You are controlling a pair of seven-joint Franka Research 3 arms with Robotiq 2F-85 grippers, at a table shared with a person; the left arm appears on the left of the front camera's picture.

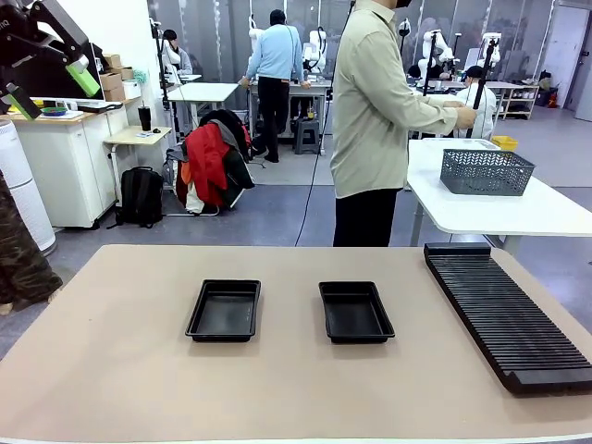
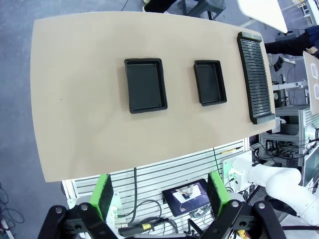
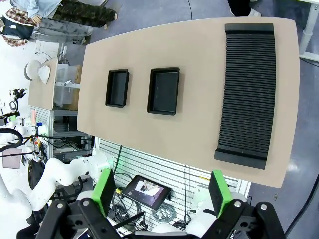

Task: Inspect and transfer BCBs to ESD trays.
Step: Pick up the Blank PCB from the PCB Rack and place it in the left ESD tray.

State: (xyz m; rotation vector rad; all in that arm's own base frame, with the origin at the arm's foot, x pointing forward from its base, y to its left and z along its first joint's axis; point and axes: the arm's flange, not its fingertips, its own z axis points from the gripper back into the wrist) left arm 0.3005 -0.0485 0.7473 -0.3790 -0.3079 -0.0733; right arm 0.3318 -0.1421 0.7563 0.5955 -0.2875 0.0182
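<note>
Hazards, as things now lie.

1. Supply. The ESD trays sit side by side, apart, at mid-table: left-hand tray [image 1: 224, 311] and right-hand tray [image 1: 355, 312], both with bare floors. Where the BCBs lie cannot be told. The person [image 1: 370, 111] at the far side faces away, toward a side table [image 1: 518, 213]. Likely fault: a mistimed hand-over, or an arm descending with nothing to pick.
2. Grip. The left gripper [image 2: 160, 193] has its jaws spread wide with nothing between the green pads, and is held high and back from the near edge of the table [image 1: 111, 370]. The right gripper [image 3: 163, 191] is likewise spread and unladen, also high. A thin flat board probably offers only its edges, so an off-centre pinch could let it tilt or slip.
3. Placement. A board close in size to a tray floor could catch on the flared rim and rest askew.
4. Trays. These look shallow, probably light, and no fixing can be seen. A nudge from a finger could slide one across the table.
5. Arms. The trays stand near one another, so two arms reaching the middle together could meet.

Surroundings.
- Rack [image 1: 504, 314]: long, black and ribbed, along the table's right side, well apart from the trays. It would lie in the way of a low sweep by the right arm.
- Mesh basket [image 1: 486, 172]: grey, on the side table beyond, near the person.
- No obstacle is seen between either gripper and the trays.
</note>
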